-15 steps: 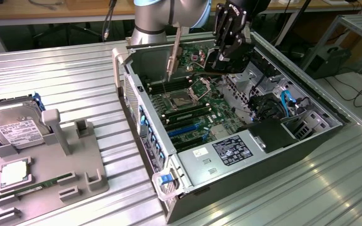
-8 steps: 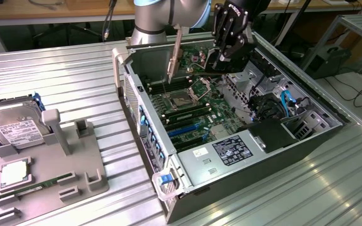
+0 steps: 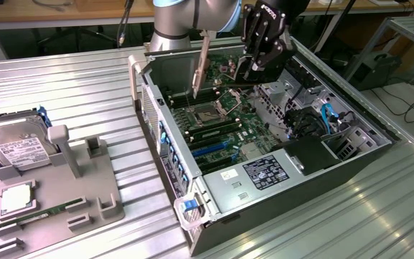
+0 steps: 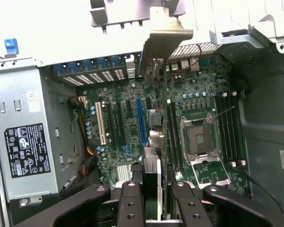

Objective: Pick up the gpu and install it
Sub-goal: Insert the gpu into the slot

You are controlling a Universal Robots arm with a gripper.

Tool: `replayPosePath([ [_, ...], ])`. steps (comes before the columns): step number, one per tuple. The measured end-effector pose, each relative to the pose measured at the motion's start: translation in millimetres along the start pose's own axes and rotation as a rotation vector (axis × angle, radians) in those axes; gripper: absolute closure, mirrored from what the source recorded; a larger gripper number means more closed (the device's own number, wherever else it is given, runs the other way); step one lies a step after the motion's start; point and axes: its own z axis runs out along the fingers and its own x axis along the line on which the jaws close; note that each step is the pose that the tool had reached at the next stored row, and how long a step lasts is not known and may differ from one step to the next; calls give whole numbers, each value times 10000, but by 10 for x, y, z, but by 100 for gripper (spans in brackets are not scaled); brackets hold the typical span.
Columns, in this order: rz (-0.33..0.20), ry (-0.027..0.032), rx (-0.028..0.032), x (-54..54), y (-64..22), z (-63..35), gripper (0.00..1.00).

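My gripper (image 3: 254, 70) hangs over the open computer case (image 3: 157, 124) and is shut on the gpu (image 3: 225, 81). The card stands on edge in the air, above the motherboard (image 3: 221, 129), its silver end bracket (image 3: 202, 59) pointing down toward the case's back wall. In the wrist view the gpu (image 4: 164, 118) shows edge-on between the two black fingers (image 4: 131, 203), with its bracket (image 4: 164, 40) at the far end and its dark heatsink (image 4: 151, 170) close to the fingers. A blue expansion slot (image 4: 141, 120) lies on the motherboard (image 4: 128, 142) just beside the card's edge line.
The power supply (image 3: 261, 172) fills the case's near end, and cables and a drive cage (image 3: 329, 129) sit toward the exterior view's right. On the metal table a grey fixture (image 3: 56, 189) carries a hard drive (image 3: 16, 143), a processor (image 3: 16, 197) and a memory stick (image 3: 41, 213).
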Motion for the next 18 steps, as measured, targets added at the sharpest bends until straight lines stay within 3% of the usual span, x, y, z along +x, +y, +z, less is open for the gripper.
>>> replayPosePath([
  [11, -1123, 60, -25, 3, 2, 1, 72],
  [18, -1272, 115, -21, 4, -9, 55, 72],
])
